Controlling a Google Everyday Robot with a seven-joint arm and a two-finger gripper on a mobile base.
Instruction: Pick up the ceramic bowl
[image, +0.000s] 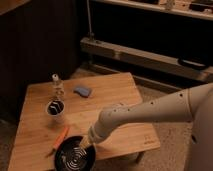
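The ceramic bowl (74, 155) is a wide, shallow black dish with pale spiral rings inside. It sits at the front edge of the wooden table (120, 100), left of centre. My gripper (86, 145) comes in from the right on a white arm (150, 112) and is down at the bowl's right rim, over its inside. The arm's wrist covers part of the rim there.
A small white cup with a dark inside (55, 110) stands at the table's left. A small clear bottle (57, 85) stands behind it. A blue-grey object (82, 91) lies near the table's back edge. An orange tool (61, 138) lies just left of the bowl. Dark shelving (150, 50) stands behind.
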